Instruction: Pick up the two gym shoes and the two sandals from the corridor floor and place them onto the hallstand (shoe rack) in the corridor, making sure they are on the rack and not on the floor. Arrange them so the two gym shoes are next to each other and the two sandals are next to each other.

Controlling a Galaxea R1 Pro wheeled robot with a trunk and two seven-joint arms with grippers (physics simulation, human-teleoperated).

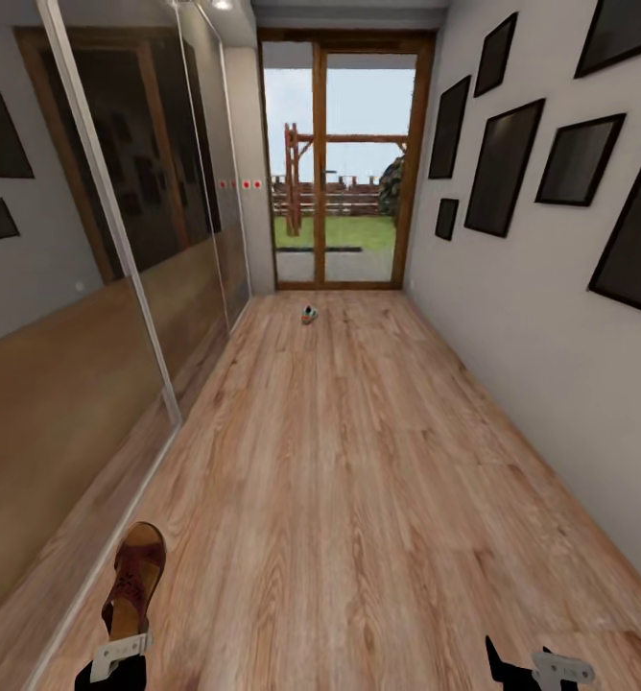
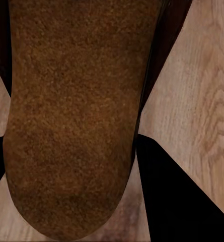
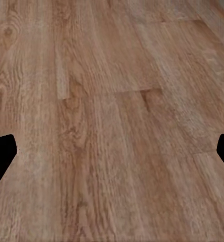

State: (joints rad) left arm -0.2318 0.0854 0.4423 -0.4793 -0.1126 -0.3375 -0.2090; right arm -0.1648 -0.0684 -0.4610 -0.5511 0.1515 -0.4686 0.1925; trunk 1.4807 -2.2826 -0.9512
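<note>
A dark brown sandal [image 1: 136, 574] is held above the corridor floor [image 1: 359, 461] at the lower left, with my left gripper [image 1: 121, 651] shut on its heel end. In the left wrist view the sandal's tan sole [image 2: 71, 116] sits between the dark fingers [image 2: 177, 196]. Far down the corridor, a white gym shoe [image 1: 309, 314] with green and red marks lies on the floor near the glass door. My right gripper [image 1: 541, 667] hangs at the lower right, and its fingertips [image 3: 2, 156] stand wide apart over bare planks. The hallstand is out of view.
Mirrored wardrobe doors [image 1: 90, 288] run along the left wall. Dark framed pictures [image 1: 503, 163] hang on the right wall. A wooden-framed glass door [image 1: 344, 163] closes the far end. The plank floor stretches between them.
</note>
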